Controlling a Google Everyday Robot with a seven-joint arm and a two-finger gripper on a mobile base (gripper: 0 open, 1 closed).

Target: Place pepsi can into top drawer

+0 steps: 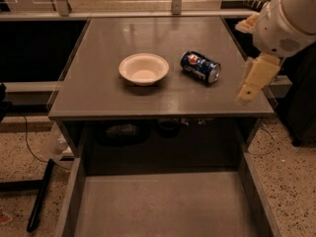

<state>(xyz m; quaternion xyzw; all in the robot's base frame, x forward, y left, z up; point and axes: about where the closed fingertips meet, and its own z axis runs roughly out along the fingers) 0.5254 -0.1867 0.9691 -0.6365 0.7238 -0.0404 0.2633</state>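
Observation:
The pepsi can (200, 67) lies on its side on the grey cabinet top (98, 90), right of centre, its silver end facing front right. The top drawer (163, 204) is pulled out below the cabinet front and holds nothing. My gripper (245, 94) hangs from the white arm at the right edge of the cabinet top, about a can's length to the right of the can and slightly nearer the front. It touches nothing.
A white bowl (143, 68) stands on the cabinet top just left of the can. Dark objects sit in the shadowed recess (148, 130) under the top. A dark counter and rail run behind. Speckled floor lies on both sides.

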